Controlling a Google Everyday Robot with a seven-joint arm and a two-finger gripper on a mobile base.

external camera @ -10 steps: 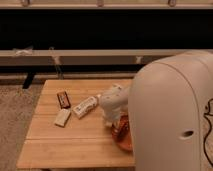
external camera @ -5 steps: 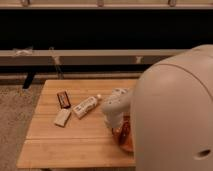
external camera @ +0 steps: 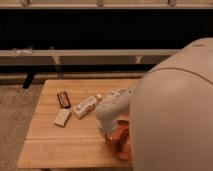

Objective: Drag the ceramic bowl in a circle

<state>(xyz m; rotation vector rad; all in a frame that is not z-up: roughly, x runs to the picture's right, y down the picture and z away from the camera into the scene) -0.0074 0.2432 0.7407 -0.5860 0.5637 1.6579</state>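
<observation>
The ceramic bowl (external camera: 121, 143), glossy reddish-brown, sits near the front right of the wooden table (external camera: 60, 140). Most of it is hidden behind my arm's large white shell and the wrist. My gripper (external camera: 112, 136) reaches down into or onto the bowl's left part, its tips hidden by the white wrist (external camera: 111, 111) above it.
A small white bottle (external camera: 85, 106) lies on its side mid-table. A dark snack bar (external camera: 63, 98) and a pale packet (external camera: 62, 117) lie to its left. My arm's white shell (external camera: 175, 115) fills the right of the view. A dark shelf with rails runs behind the table.
The wrist and gripper have shifted slightly left and toward the table front, and the bowl with them. The arm's shell covers more of the right side.
</observation>
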